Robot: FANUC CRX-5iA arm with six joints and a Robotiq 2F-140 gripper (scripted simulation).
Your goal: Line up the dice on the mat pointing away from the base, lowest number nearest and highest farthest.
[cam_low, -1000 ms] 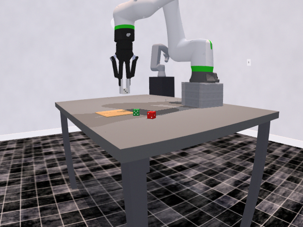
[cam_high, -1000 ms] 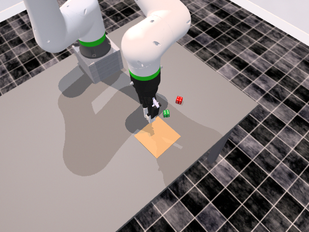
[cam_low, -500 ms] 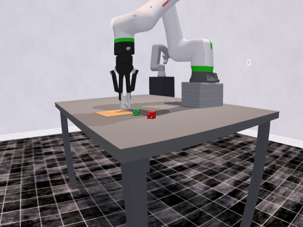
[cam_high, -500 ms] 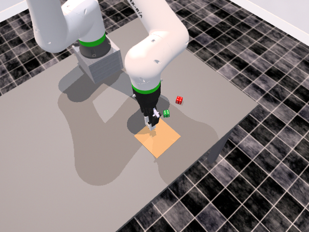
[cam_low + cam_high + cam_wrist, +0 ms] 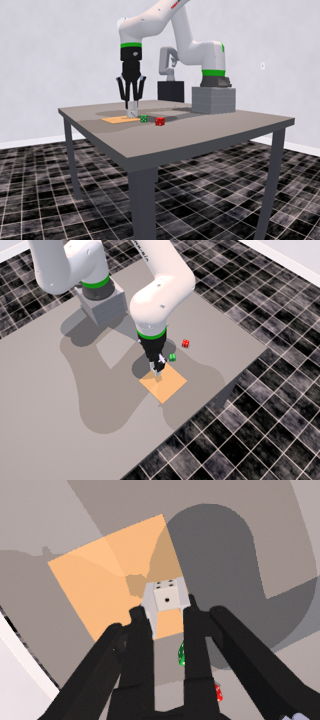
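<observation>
The arm reaches down, gripper vertical, fingers apparently clamped on something.

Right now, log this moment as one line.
tool shut on white die | low over mat corner near base | green die, red die off mat | not released

Your top camera is looking steeply down from high above, taking in nearly the whole table. Your exterior camera is sitting low beyond one corner, facing back across the worktop towards the arm's pedestal. Your wrist camera is peering down close, sharing the orange mat with both others.
</observation>
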